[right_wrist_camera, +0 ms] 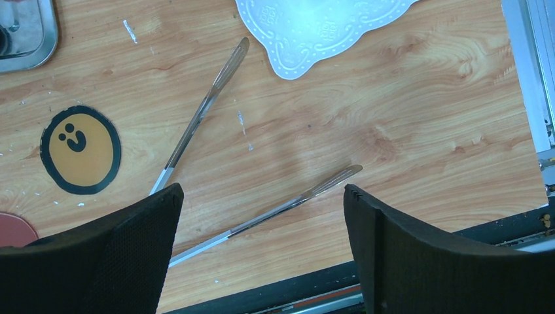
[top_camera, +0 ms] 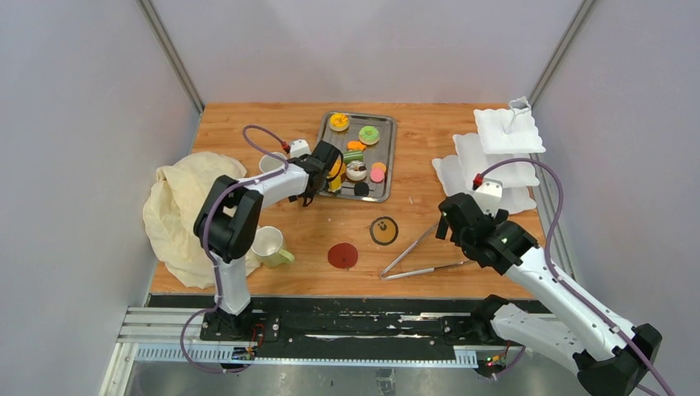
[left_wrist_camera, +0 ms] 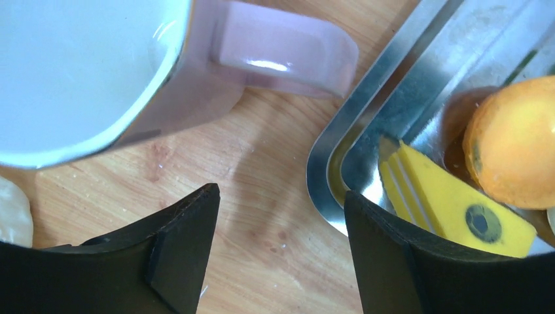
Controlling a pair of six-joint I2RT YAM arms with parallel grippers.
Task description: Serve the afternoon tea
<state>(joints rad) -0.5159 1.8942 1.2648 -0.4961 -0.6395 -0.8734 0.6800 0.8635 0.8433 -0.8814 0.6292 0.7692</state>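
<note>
Colourful pastries lie on the steel tray (top_camera: 388, 157): a green donut (top_camera: 369, 134), orange tarts (top_camera: 339, 122) and a pink disc (top_camera: 377, 175). My left gripper (top_camera: 330, 175) (left_wrist_camera: 280, 196) is open and low at the tray's left edge. One finger is over the wood and the other over the tray rim (left_wrist_camera: 327, 163), beside a yellow wedge (left_wrist_camera: 451, 203) and an orange pastry (left_wrist_camera: 517, 140). A pink mug (left_wrist_camera: 98, 65) stands just beyond it. A second mug (top_camera: 268, 245) sits front left. The right gripper (top_camera: 452, 221) (right_wrist_camera: 262, 196) hangs open and empty. The white stand (top_camera: 499, 153) is at the far right.
Metal tongs (top_camera: 421, 257) (right_wrist_camera: 262, 219) lie spread below the right gripper. A yellow smiley coaster (top_camera: 384, 230) (right_wrist_camera: 80, 149) and a red coaster (top_camera: 342, 255) lie at front centre. A cream cloth (top_camera: 182, 210) is heaped on the left. The table's front edge (right_wrist_camera: 294, 288) is close.
</note>
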